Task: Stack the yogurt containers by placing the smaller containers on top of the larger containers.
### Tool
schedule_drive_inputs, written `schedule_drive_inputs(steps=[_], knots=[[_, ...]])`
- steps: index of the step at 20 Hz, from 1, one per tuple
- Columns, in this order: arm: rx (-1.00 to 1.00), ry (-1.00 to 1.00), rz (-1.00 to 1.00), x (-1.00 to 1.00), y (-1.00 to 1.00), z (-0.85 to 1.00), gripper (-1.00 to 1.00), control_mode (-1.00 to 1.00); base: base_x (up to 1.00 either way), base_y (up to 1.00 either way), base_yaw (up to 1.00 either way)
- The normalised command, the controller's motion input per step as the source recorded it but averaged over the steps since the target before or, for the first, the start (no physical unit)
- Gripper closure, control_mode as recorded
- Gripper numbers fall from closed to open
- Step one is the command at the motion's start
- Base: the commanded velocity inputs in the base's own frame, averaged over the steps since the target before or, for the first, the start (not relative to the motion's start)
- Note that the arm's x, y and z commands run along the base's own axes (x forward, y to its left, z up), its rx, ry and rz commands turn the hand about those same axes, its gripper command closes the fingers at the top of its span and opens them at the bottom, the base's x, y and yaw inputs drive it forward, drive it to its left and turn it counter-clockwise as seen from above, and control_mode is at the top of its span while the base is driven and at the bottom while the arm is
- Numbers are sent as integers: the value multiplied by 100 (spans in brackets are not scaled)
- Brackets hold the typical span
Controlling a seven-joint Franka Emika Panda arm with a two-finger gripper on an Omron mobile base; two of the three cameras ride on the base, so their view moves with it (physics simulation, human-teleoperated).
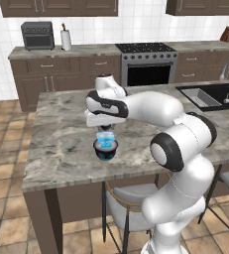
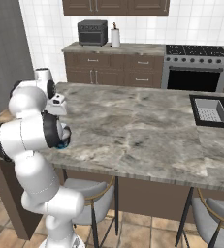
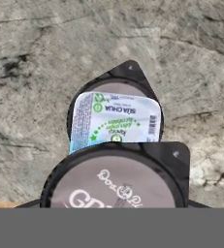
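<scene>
1. In the left base view, a little left of centre, the light-blue yogurt cup [image 1: 105,139] sits on top of the wide dark navy cup [image 1: 105,150], which stands on the marble island counter [image 1: 61,144] near its front edge.
2. The gripper [image 1: 104,130] hangs directly above this pair, just over the blue cup. Its fingertips are hidden behind the hand, so I cannot tell from that view whether they are apart or closed.
3. In the hand view, the blue cup's printed label lid [image 3: 117,121] lies at centre, over the navy cup's dark rim [image 3: 133,71]. Low in the frame, very close to the lens, is a dark round container with a pale lettered lid [image 3: 116,186]. It looks to be the tiny cup, held at the gripper, though the fingers themselves are not visible, so the grasp is a judgement.
4. In the right base view the arm's own links cover the stack at the left edge of the frame.
5. Handling: these are light, thin-walled plastic cups, likely slippery and easily tipped. The tiny one is best pinched across its round side wall, below the lid rim, with modest force.
6. The blue cup's flat lid is a small landing spot, so an off-centre release could topple the stack.
</scene>
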Motion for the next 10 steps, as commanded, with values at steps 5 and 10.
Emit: schedule_drive_inputs(steps=[5,10], knots=[[0,0,0,4,0,-15,100,-100,0,0,0],[0,0,0,5,0,-16,100,-100,0,0,0]])
